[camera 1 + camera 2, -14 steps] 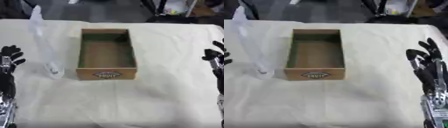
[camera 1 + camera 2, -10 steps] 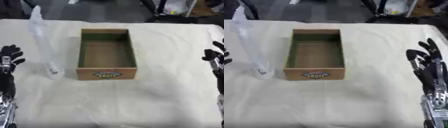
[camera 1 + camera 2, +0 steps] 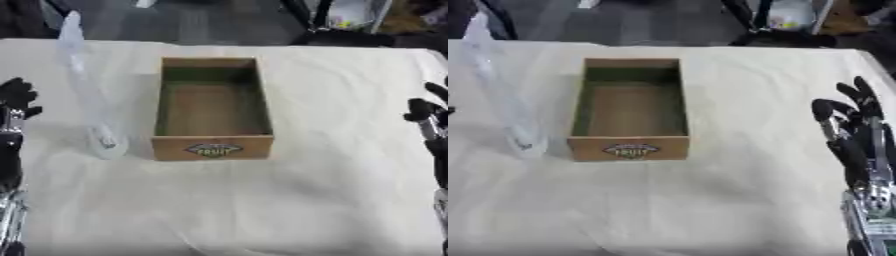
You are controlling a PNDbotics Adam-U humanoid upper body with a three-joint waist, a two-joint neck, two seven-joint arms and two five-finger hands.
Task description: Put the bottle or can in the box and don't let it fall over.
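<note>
A tall clear plastic bottle (image 3: 87, 90) stands upright on the cloth just left of the brown cardboard box (image 3: 213, 147), a little apart from its left wall. The box is open on top with nothing inside and has a label on its front. My left hand (image 3: 12, 102) is moving, open, at the left edge, fingers up, well left of the bottle. Over at the right edge my right hand (image 3: 852, 132) is also open, fingers loosely curved, far from the box.
A cream cloth (image 3: 227, 200) covers the table, with wide bare cloth in front of the box. Dark floor and some equipment (image 3: 337, 20) lie beyond the table's far edge.
</note>
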